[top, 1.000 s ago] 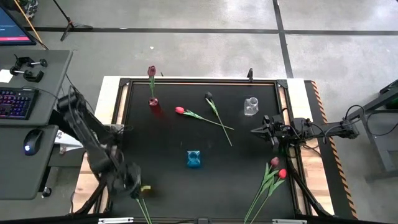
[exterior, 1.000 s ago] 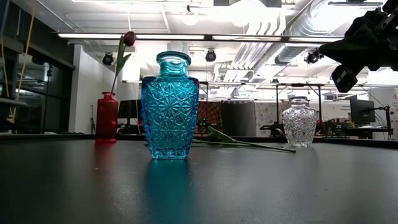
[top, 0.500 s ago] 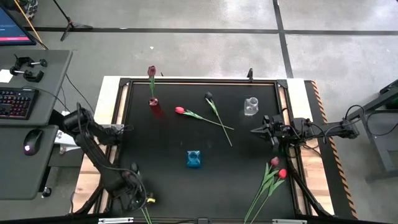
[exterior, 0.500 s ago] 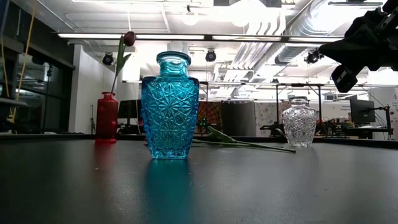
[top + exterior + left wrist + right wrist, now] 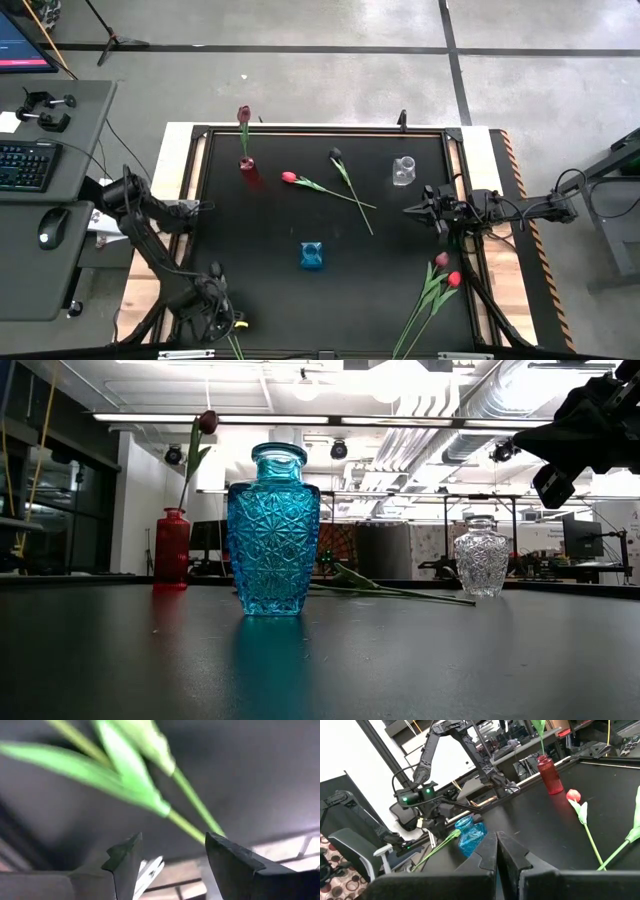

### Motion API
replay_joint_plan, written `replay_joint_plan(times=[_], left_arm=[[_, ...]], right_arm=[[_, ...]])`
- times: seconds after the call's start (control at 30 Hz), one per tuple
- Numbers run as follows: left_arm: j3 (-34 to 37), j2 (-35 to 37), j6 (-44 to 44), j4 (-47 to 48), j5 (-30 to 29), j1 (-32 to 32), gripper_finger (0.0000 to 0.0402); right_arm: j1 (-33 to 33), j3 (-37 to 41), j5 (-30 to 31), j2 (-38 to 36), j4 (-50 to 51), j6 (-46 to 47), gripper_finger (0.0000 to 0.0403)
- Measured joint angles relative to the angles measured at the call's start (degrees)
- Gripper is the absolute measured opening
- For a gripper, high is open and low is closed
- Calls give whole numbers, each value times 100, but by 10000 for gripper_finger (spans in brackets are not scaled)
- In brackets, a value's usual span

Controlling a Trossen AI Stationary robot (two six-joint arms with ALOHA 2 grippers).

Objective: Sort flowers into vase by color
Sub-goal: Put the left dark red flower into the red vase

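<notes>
Three vases stand on the black table [image 5: 260, 230]. Taking the blue vase [image 5: 312, 256] as landmark, it sits near the table's middle and holds nothing. The red vase [image 5: 248, 171] stands well apart from it, toward the far left corner, and holds one maroon tulip [image 5: 243, 115] whose head leans out past the far edge. The clear vase [image 5: 403, 171] stands toward the far right, also empty.

Between the red and clear vases, beyond the blue vase, a red tulip [image 5: 289, 178] and a dark tulip [image 5: 336, 154] lie flat with their stems crossing. To the blue vase's near right, at the table's edge, a bunch [image 5: 432, 292] of tulips lies with a pink and a red head showing.

The left gripper [image 5: 222, 322] is at the near left corner, well apart from the blue vase, its fingers [image 5: 125, 862] spread with a green stem [image 5: 192, 805] passing just ahead of them; whether they touch it cannot be told. A stem end pokes out beside it at the table edge. The right gripper [image 5: 408, 210] hangs right of the blue vase, below the clear vase, fingers pressed together and holding nothing.

Around the table is grey concrete floor [image 5: 330, 70]; a desk [image 5: 40, 200] with keyboard and mouse stands to the left. The low view shows a lit workshop behind, with ducts overhead.
</notes>
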State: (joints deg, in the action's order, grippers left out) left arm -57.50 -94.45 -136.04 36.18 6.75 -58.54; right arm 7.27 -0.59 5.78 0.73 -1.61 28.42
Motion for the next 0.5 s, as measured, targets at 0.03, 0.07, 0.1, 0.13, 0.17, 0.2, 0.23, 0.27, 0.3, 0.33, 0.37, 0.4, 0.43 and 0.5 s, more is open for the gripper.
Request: replay_joint_plan(times=[0.03,0.07,0.1,0.13,0.17,0.2,0.23,0.27,0.3,0.33,0.37,0.4,0.43,0.5], left_arm=[[-36,2,-18,52,48,-54,204],[-50,-11,-28,95,92,-98,204],[-64,-53,-38,130,152,-119,204],[-69,-126,-43,133,169,-137,204],[-72,-207,-43,111,169,-137,204],[-72,-306,-43,75,165,-133,204],[-72,-403,-42,7,154,-110,204],[-72,-499,-43,-65,147,-95,204],[-71,-569,-44,-114,125,-65,204],[-68,-611,-43,-167,75,-45,204],[-71,-633,-41,-240,0,-20,204],[-93,-647,-38,-292,-74,1,204],[-123,-650,-17,-300,-146,18,204],[-148,-647,6,-290,-238,46,204]], right_arm=[[0,0,2,0,0,2,0],[0,1,0,0,0,0,0],[-2,0,0,2,1,0,0],[-1,0,1,2,1,0,0],[-2,0,0,2,1,0,0],[-1,0,0,1,1,1,0],[-1,1,1,2,2,1,0],[-1,1,0,1,1,0,0],[-2,1,0,2,2,0,0],[0,0,0,0,2,2,0],[-2,1,0,0,2,0,0],[-2,-1,0,2,0,0,0],[-1,-1,0,2,0,2,0],[-1,1,1,2,1,0,0]])
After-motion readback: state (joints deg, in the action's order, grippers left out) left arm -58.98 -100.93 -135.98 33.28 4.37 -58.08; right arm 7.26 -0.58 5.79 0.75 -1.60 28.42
